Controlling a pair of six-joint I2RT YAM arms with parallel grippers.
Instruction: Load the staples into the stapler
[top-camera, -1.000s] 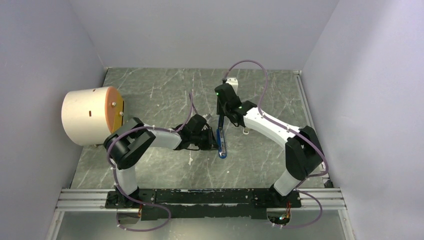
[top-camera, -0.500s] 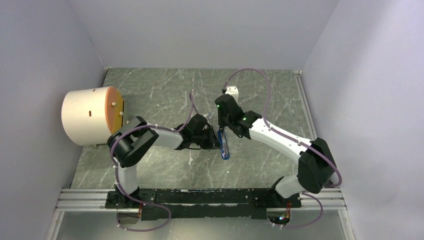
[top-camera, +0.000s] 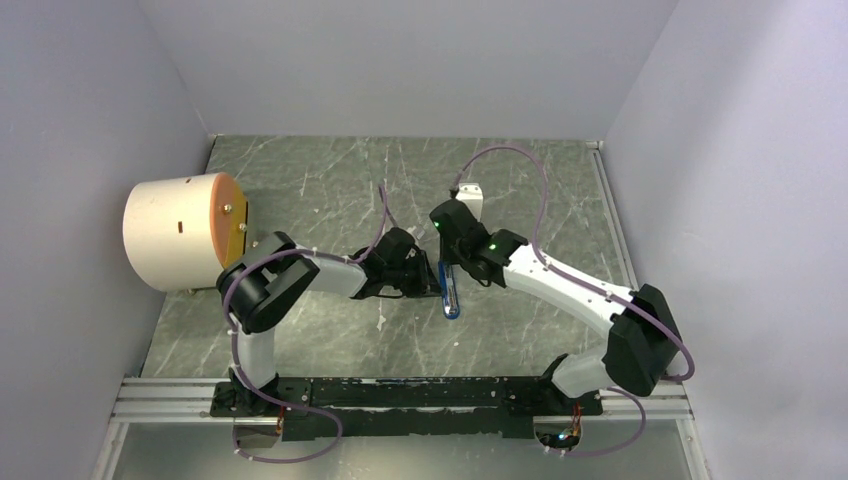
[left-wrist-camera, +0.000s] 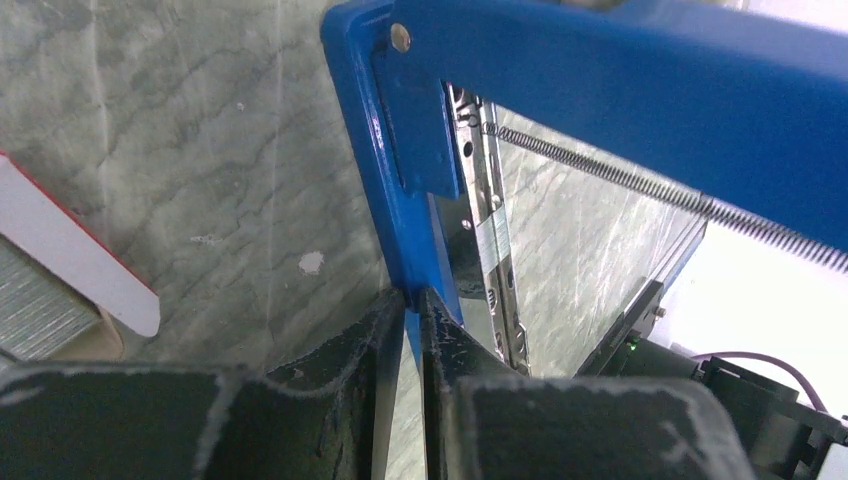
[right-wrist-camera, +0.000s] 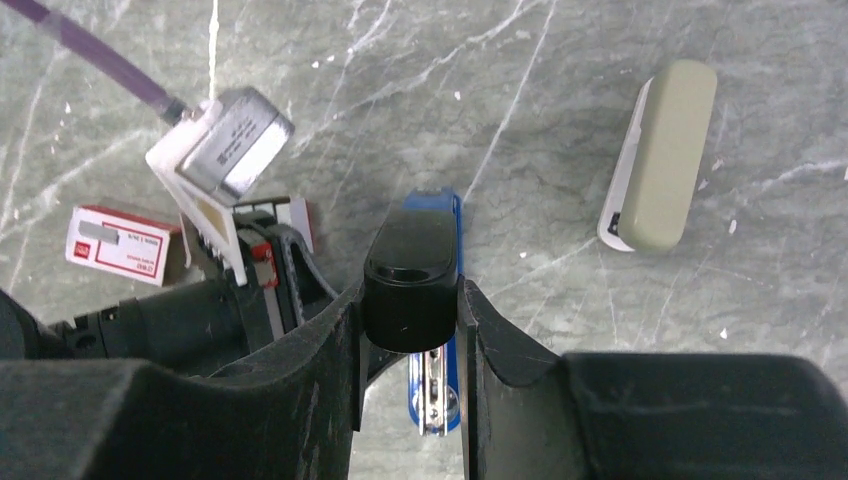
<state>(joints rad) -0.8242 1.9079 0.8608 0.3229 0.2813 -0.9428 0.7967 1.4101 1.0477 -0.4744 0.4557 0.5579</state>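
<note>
The blue stapler (top-camera: 450, 298) is held just above the table's middle, hinged open. In the left wrist view its blue top (left-wrist-camera: 640, 80), spring and bare metal magazine (left-wrist-camera: 490, 240) show. My left gripper (top-camera: 432, 283) is shut on the stapler's blue lower edge (left-wrist-camera: 412, 298). My right gripper (top-camera: 452, 262) is shut on the stapler's black tip (right-wrist-camera: 408, 270), with the magazine (right-wrist-camera: 432, 395) below it. The red staple box (right-wrist-camera: 122, 243) lies on the table to the left. A ribbed grey patch, probably the staples (left-wrist-camera: 30, 310), shows beside its white flap (left-wrist-camera: 70, 260).
A pale beige bar (right-wrist-camera: 660, 155) lies on the table to the right of the stapler. A large cream cylinder with an orange face (top-camera: 185, 230) stands at the left. Grey walls close in the marbled table (top-camera: 330, 180) on three sides.
My right gripper has moved toward the near edge and slightly right, and its arm has swung outward to the right. The stapler shifted slightly with it. My left gripper has barely moved.
</note>
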